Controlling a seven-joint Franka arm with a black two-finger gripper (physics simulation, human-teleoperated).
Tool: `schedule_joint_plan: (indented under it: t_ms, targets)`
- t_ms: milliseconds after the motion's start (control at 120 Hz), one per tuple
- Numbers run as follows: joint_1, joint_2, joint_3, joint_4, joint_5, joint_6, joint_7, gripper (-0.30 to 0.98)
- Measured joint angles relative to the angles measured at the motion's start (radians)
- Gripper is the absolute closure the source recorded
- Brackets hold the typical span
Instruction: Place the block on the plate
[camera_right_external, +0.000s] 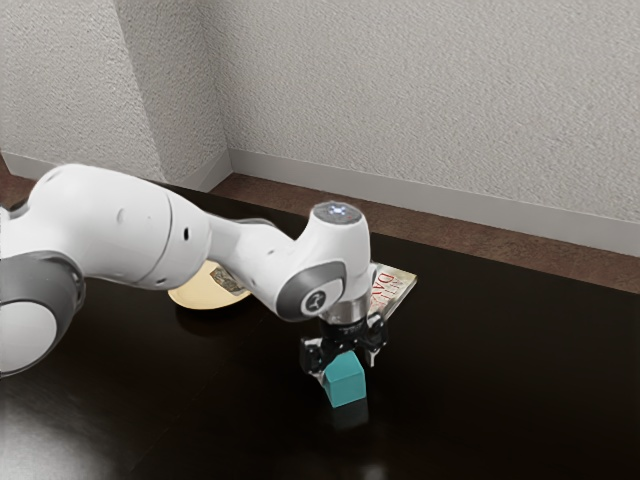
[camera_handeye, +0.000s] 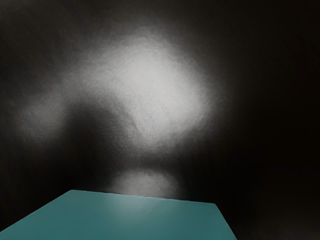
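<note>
My exterior view looks down from beside the Franka arm (camera_right_external: 130, 225); my closer wrist view faces the black tabletop (camera_right_external: 500, 400); both share the teal block (camera_right_external: 346, 384).

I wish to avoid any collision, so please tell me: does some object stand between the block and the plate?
No object is visible between the block and the plate, but the arm hides part of the plate and some table beside it. The book lies off that path, toward the exterior view's right.
</note>
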Motion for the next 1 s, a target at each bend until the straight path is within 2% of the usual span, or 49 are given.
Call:
schedule_joint_plan:
  t_ms: [267, 467, 733, 833, 908, 1000]
  targets:
    - [-0.007, 0.011, -0.007, 0.0, -0.001, 0.005, -0.044, 0.0]
    - [-0.008, 0.006, -0.012, 0.0, 0.002, 0.004, -0.066, 0.23]
    - [-0.006, -0.028, -0.008, 0.003, 0.01, -0.006, -0.085, 0.27]
    - [0.027, -0.079, 0.0, 0.008, 0.064, -0.018, -0.09, 0.28]
    - [0.087, -0.113, 0.0, 0.012, 0.122, -0.033, -0.088, 0.3]
    - [0.184, -0.141, -0.006, 0.014, 0.161, -0.045, -0.071, 0.34]
